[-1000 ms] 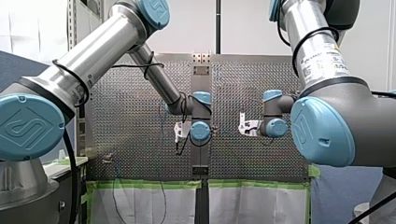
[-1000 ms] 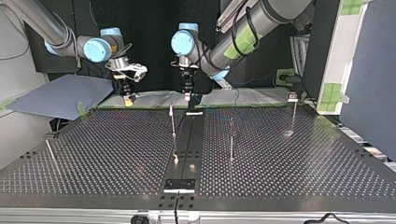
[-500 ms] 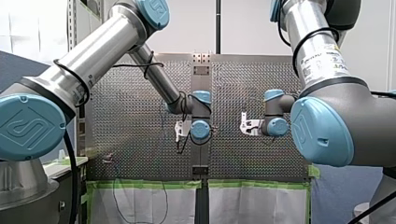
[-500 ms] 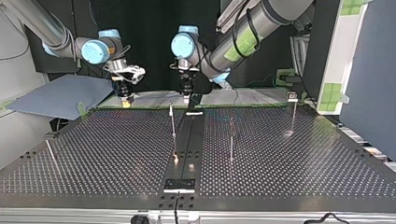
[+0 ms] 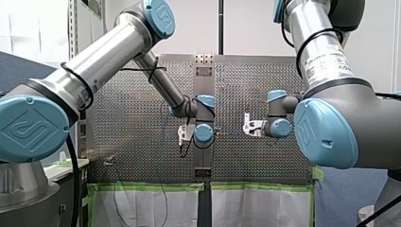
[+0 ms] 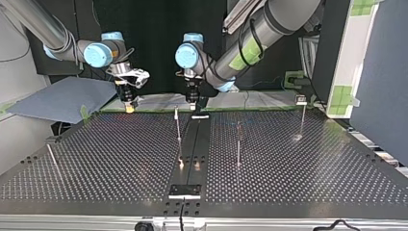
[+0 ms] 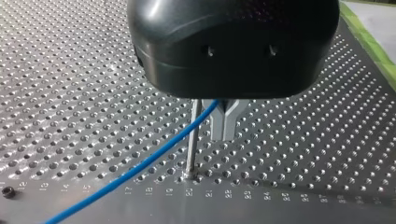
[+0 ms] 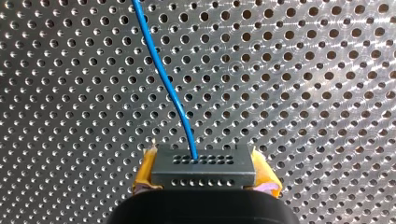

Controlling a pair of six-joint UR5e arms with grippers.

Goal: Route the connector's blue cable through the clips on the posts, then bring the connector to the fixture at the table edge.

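My right end effector (image 8: 204, 181) is closed on the connector (image 8: 204, 164), a grey block with rows of small holes. Its yellow pads (image 8: 145, 171) press on the block's two sides. I hold the connector over the perforated table (image 8: 327, 93); in the top view it is near the far edge, at the view's left. The blue cable (image 8: 164, 81) leaves the connector's face and runs ahead over the table.

My left end effector (image 7: 224, 135) is black, and its metal fingers (image 7: 219, 122) are brought together at the tips. The cable runs up into the fork between them and is held there. Just beside those fingers a thin post (image 7: 191, 144) stands upright in the table, and the cable crosses in front of it. In the top view my left end effector is over the far end of the dark centre strip (image 6: 192, 144), well apart from my right one. A taller post (image 6: 238, 142) stands nearer the middle of the table.
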